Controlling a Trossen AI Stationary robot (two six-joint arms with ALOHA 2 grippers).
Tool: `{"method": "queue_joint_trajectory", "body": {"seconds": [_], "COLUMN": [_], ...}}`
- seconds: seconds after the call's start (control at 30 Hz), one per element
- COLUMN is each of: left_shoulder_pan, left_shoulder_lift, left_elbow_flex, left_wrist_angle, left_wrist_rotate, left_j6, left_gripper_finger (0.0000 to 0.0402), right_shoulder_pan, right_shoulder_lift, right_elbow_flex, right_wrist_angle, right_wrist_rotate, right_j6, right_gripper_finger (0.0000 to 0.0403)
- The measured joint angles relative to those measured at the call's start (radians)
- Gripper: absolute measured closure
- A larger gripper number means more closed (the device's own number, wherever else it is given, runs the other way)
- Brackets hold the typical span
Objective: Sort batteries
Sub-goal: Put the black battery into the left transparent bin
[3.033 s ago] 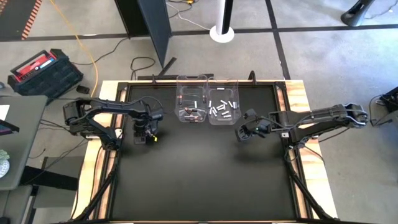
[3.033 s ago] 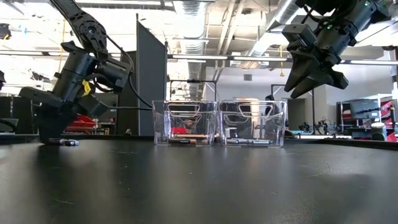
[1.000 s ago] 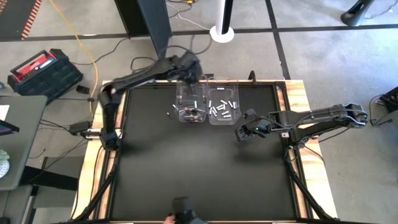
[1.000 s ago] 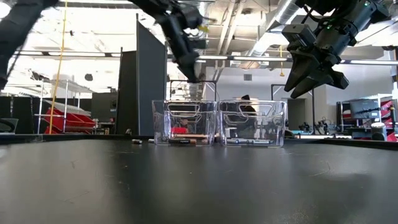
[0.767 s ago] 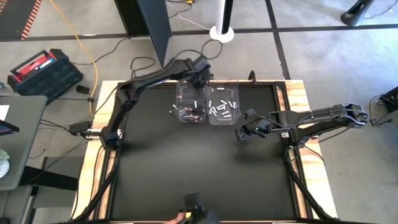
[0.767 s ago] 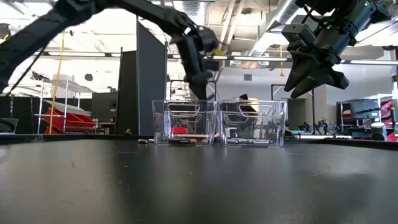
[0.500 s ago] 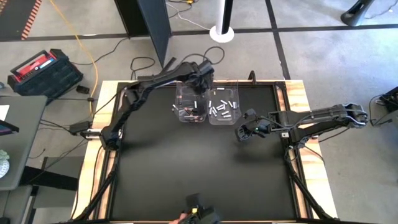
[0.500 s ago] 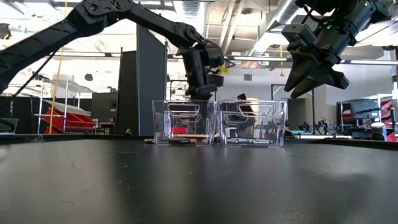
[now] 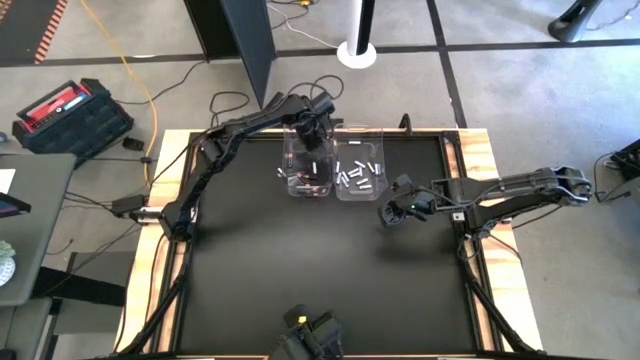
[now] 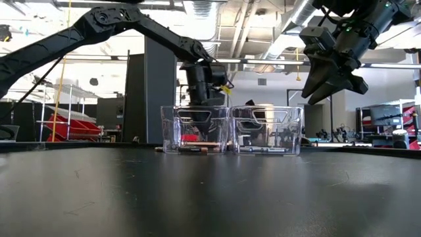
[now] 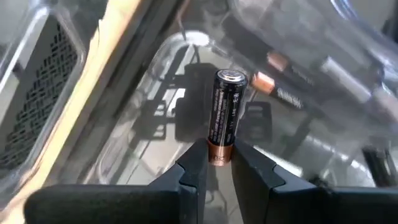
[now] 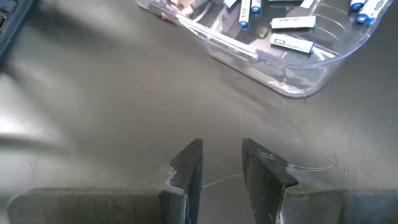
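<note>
Three seconds back your left arm crouched near the table's left edge; it has since swung across, and its left claw (image 11: 218, 163) now hangs over the left clear bin (image 9: 307, 166) at the table's far edge, while the right arm has not budged.

The left claw is clenched on a dark battery (image 11: 225, 114), pinching the copper-coloured end between its fingertips (image 11: 193, 168) so that the rest of the cell juts forward, unsupported, over the bin's interior. Judge it small, rigid and fairly dense for its size, with a smooth round jacket that will likely roll or pivot if the pinch slackens. A hold nearer the middle of the barrel would be steadier than this end grip.

Below it, other dark copper-toned batteries (image 11: 292, 81) lie on the left bin's floor. The white batteries (image 9: 357, 176) lie in the right clear bin (image 9: 362, 186), touching its neighbour's side.

Your right claw (image 12: 222, 163) hovers above bare table (image 9: 320, 270), between the bins and the table's right edge, its jaws parted and holding nothing. The nearest white cells (image 12: 292, 23) sit well ahead of it inside the right bin.
</note>
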Motion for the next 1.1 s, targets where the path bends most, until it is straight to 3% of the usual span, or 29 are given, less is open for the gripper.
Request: {"method": "queue_joint_trajectory", "body": {"seconds": [0.23,0.7,1.1], "left_shoulder_pan": [0.003,-0.024,-0.024], "left_shoulder_lift": [0.019,0.036,0.031], "left_elbow_flex": [0.0,-0.001,0.0], "left_wrist_angle": [-0.016,-0.046,-0.081], "left_wrist_rotate": [0.036,0.002,0.002], "left_j6": [-0.059,-0.108,-0.052], "left_gripper_finger": [0.0345,0.0343,0.029], "right_shoulder_pan": [-0.031,-0.038,-0.038], "right_shoulder_lift": [0.0,0.0,0.0], "right_elbow_flex": [0.0,0.0,0.0], "right_wrist_angle": [0.001,0.004,0.005], "right_wrist_rotate": [0.0,0.0,0.0], "right_j6": [-0.008,-0.008,-0.007], "right_gripper_finger": [0.0276,0.0276,0.0276]}}
